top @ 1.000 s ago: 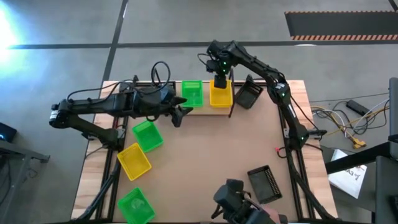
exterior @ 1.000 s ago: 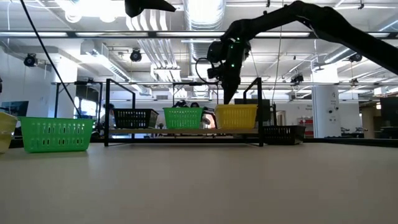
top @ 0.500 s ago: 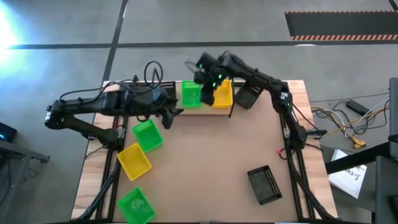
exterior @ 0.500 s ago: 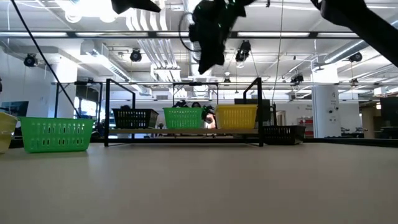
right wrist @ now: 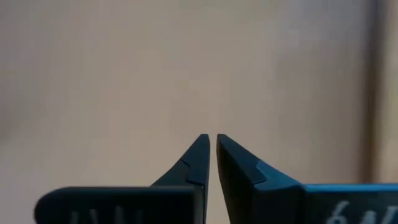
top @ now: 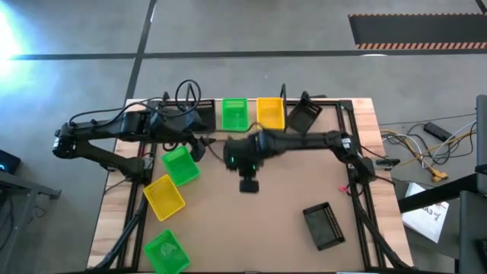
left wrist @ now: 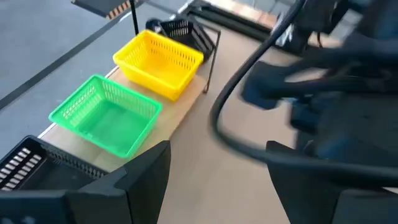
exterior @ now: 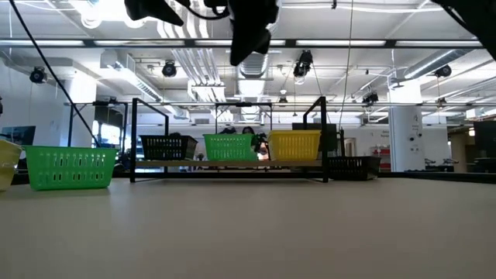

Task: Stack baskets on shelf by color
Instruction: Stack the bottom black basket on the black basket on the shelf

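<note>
My right claw (top: 248, 185) over bare middle of tabletop (top: 266, 221), fingers nearly pressed together, pinching nothing. My left claw (top: 199, 144) near shelf (top: 255, 134), fingers spread, empty. On shelf: black basket (exterior: 168, 146), green basket (top: 234, 114), yellow basket (top: 270, 113) in row. Another black basket (top: 305, 116) just beside shelf's right end. Green, yellow, green baskets on tabletop's left; black basket (top: 323, 225) front right.

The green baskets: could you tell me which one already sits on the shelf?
The green basket on the shelf, next to the yellow basket. The other two green baskets lie on the table's left side.
</note>
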